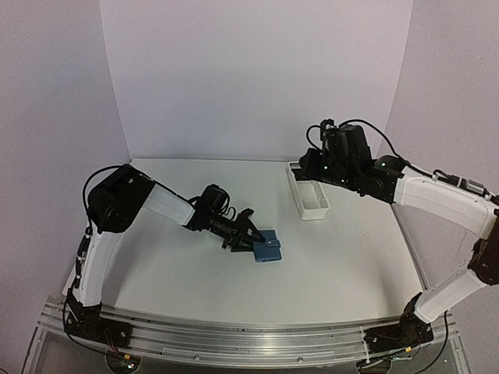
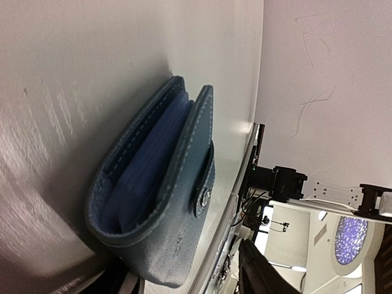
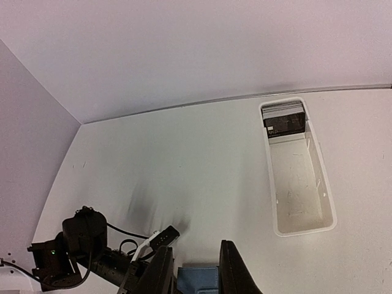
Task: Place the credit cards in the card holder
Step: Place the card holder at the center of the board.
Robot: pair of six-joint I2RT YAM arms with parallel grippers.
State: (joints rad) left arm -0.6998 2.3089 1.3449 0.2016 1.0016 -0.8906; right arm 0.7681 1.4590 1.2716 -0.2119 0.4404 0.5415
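On the left, the left gripper (image 1: 251, 234) lies low over the table (image 1: 343, 269) with its tips at the left edge of the card holder (image 1: 269, 247). In its wrist view one dark finger stands clear of the leather, so the jaws look parted rather than clamped on it. The card holder lies just right of that hand, gaping a little along one edge, with paler blue pockets showing inside and the snap tab drawn across the mouth. Further right, the right gripper (image 3: 195, 248) hangs high with a narrow gap between its fingers and nothing in them. The credit cards (image 3: 283, 119) sit stacked at the far end of the white tray (image 3: 300, 190), ahead and to the right of that hand. The tray's long side runs away toward the back wall. The right arm is plainly the nearer one to fetch them. Pale print marks the top card but is too small to read, and the card holder shows no readable brand.
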